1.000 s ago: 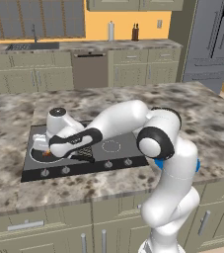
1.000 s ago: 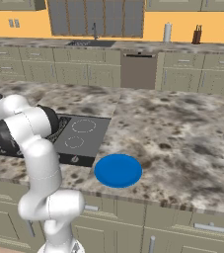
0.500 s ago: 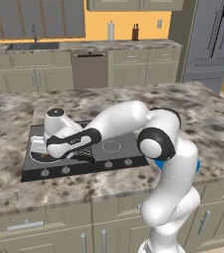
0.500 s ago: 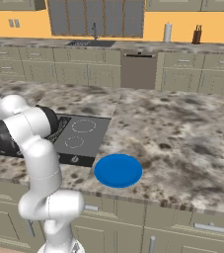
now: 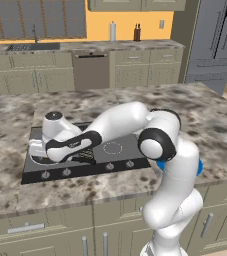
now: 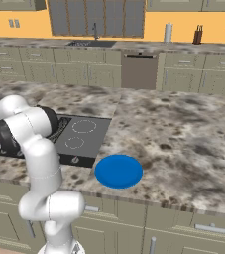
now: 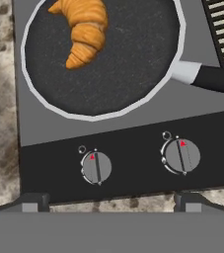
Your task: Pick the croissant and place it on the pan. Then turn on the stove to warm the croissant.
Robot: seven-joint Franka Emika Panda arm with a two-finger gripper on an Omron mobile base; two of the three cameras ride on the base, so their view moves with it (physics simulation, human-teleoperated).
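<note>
Croissant (image 7: pixel 84 32) lies in the pan (image 7: pixel 133 99) at the stove's (image 7: pixel 133 143) left end; placing looks done. My gripper (image 7: pixel 108 200) hangs wide open and empty above the front knobs. Next, as I judge it, I close on the pan's knob (image 7: pixel 96 167) and turn it.

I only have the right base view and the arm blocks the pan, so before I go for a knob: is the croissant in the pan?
Observer: Yes. In the hand view the croissant lies inside the pan, near its rim.
Operator: Is the gripper carrying anything?
Observer: No, the gripper is open and empty.
Operator: What is under it?
Observer: Two knobs on the stove front; the left knob sits nearest the midline between the fingertips.
</note>
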